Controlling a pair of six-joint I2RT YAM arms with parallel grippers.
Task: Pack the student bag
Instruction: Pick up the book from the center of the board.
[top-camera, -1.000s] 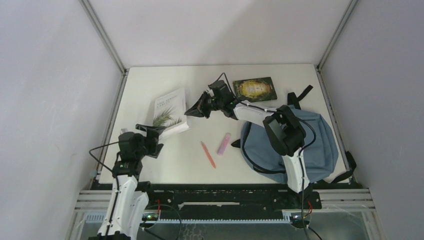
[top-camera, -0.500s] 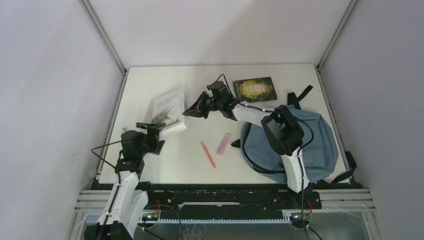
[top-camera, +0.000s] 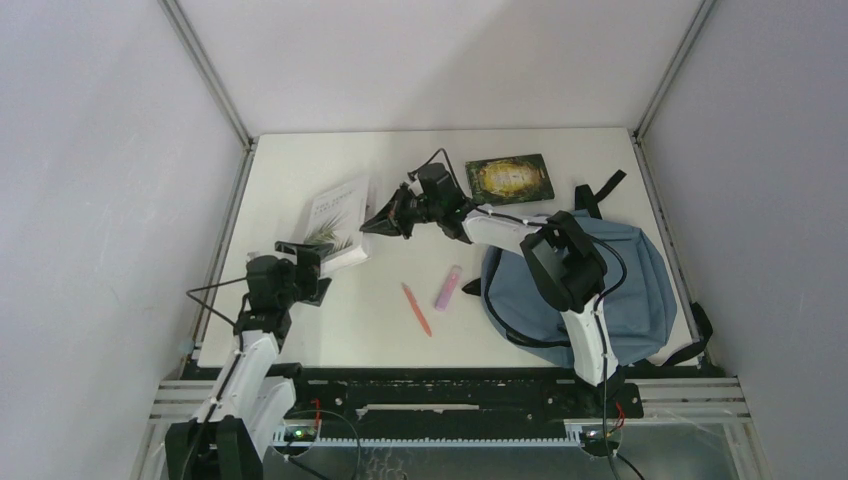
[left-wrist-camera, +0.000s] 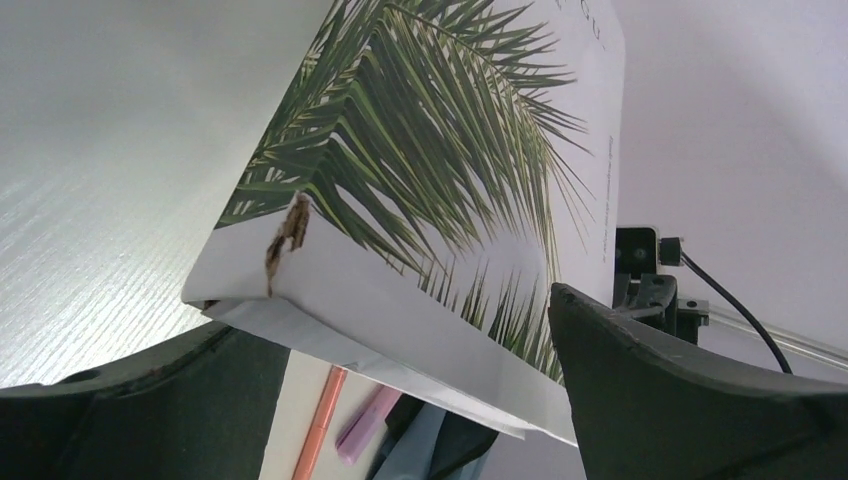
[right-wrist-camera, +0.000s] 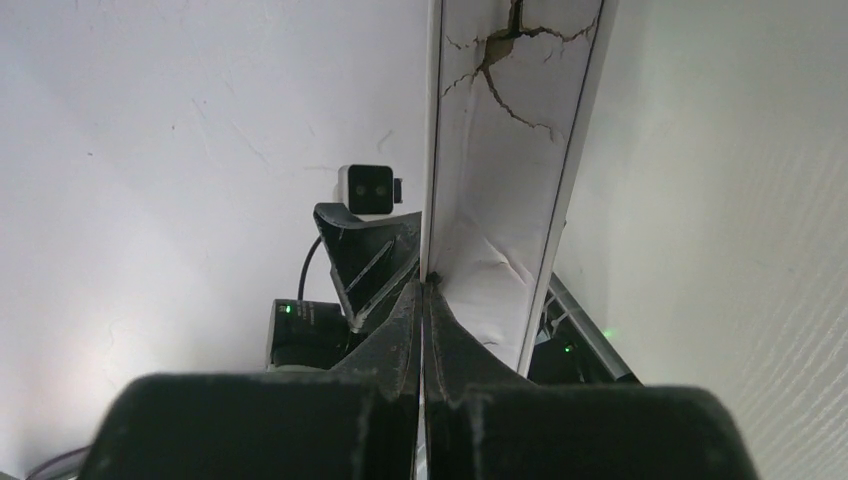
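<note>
Two end effectors at one tilted palm book (top-camera: 338, 222)
Overhead: it stands propped, likely for gripping; student bag (top-camera: 640, 290) lies right of it. Left wrist: left end effector (left-wrist-camera: 400, 390) gapes wide around its corner, unclamped. Right wrist: right end effector (right-wrist-camera: 424, 285), fully closed, holds its cover by the edge.

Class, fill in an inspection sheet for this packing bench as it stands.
Surface: white table, no spills seen.
Job's things: student bag lying flat, right side.
Clutter: white book tilted up; green book at back; orange pen and pink highlighter mid-table.
End effectors: left end effector open around white book's corner; right end effector shut on its opposite edge.
Cables: black cable loops off left wrist; second cable by right elbow.
Surroundings: white walls, metal frame.
</note>
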